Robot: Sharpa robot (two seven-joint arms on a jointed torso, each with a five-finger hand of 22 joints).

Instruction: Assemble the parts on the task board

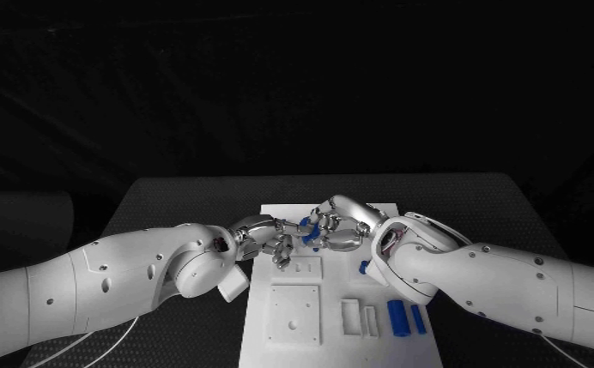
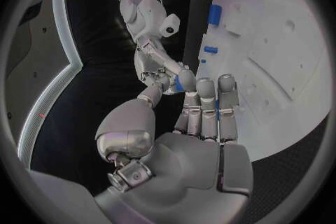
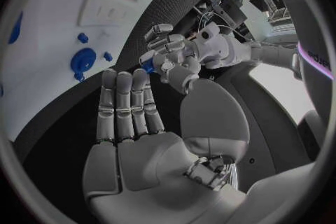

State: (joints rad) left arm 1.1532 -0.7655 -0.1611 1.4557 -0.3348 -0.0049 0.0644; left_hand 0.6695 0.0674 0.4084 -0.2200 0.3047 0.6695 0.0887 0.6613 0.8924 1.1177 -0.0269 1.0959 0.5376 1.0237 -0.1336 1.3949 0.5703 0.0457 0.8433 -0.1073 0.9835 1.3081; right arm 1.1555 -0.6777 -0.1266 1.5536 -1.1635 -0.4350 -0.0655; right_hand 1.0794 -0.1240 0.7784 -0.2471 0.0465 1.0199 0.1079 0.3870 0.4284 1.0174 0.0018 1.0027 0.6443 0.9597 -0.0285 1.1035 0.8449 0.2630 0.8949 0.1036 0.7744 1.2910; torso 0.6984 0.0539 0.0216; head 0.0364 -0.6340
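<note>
Now I am passing a small blue plastic part [image 1: 305, 229] between my left hand [image 1: 263, 239] and my right hand [image 1: 341, 220], fingertips meeting over the flat white task board [image 1: 297, 334] at its twelve o'clock end. Which hand is pinching it, I cannot tell. Next I should push it into its hole.

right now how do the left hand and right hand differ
The left hand reaches in from the board's left side; the right hand from the right. A small blue part is where their fingertips meet, but which hand is pinching it, I cannot tell; the left hand's fingers are part open. Both are silver and meet above the task board.
</note>
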